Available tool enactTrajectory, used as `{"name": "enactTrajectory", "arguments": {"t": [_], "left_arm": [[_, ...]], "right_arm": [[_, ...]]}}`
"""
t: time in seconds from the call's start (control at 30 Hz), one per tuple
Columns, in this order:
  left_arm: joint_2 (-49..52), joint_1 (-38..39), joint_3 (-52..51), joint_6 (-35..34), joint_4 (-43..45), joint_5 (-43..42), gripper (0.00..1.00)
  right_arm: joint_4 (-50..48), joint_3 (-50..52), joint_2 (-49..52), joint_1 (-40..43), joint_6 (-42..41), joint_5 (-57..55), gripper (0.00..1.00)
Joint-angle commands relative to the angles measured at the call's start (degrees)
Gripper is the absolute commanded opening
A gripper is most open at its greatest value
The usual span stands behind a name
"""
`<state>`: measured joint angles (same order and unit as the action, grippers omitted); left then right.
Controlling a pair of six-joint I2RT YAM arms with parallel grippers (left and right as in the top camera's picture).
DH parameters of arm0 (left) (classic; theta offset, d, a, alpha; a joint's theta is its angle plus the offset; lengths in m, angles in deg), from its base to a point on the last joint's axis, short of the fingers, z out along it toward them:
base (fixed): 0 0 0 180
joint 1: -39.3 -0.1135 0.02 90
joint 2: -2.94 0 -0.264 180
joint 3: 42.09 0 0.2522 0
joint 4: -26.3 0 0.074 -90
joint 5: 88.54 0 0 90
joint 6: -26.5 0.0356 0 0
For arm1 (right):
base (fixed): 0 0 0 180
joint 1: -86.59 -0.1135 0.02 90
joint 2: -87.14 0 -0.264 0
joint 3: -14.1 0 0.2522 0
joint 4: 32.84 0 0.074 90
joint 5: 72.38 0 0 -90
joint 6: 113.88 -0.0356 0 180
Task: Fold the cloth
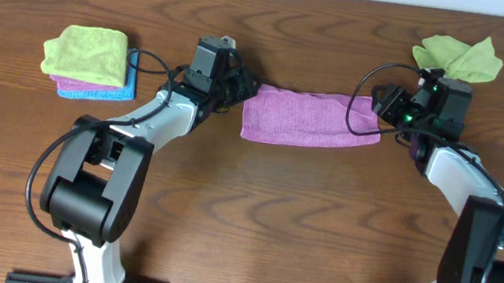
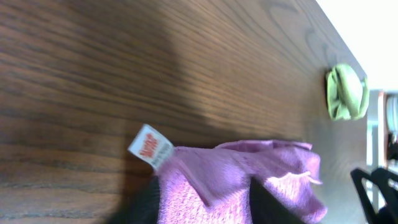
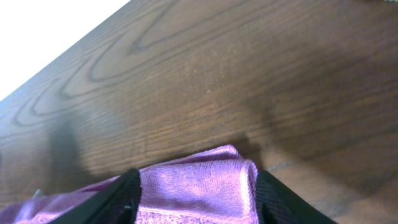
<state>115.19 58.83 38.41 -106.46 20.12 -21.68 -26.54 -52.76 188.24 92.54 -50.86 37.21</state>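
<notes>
While the cloth (image 1: 310, 118) lies folded, tag (image 2: 150, 147), red print unreadable, left gripper (image 2: 205, 205) and right gripper (image 3: 196, 199) parted over its ends

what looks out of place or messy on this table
The crumpled yellow-green cloth at the far right edge of the table lies bunched and unfolded, unlike the neat stack of folded cloths on the left. The purple cloth lies as a fairly tidy strip. Nothing looks spilled or damaged.

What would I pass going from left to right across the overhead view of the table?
Stack of folded cloths, yellow-green on top → left fingers → purple cloth → right fingers → crumpled yellow-green cloth
</notes>
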Motion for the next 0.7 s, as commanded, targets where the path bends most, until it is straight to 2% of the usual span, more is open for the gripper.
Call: {"name": "enactTrajectory", "arguments": {"t": [0.0,0.07,0.37,0.53,0.67], "left_arm": [[0.90,-0.50,1.31,0.85,-0.02,1.09,0.64],[0.90,-0.63,1.31,1.07,-0.02,1.07,0.69],[-0.39,-4.66,2.51,5.03,-1.27,-4.09,0.79],[-3.74,-5.90,5.01,12.48,-10.93,-4.98,0.79],[-6.64,-5.38,8.00,17.53,-18.58,-5.01,0.80]], "right_arm": [[-0.11,-0.96,0.28,-0.39,0.46,0.90,0.63],[-0.24,-0.96,0.26,-0.35,0.46,1.95,0.63],[1.25,-0.96,-1.60,-0.33,-0.90,8.13,0.71],[8.50,-0.96,-7.17,-0.28,-1.29,8.09,0.71],[18.45,-0.96,-13.33,-0.31,-1.29,7.54,0.73]]}}
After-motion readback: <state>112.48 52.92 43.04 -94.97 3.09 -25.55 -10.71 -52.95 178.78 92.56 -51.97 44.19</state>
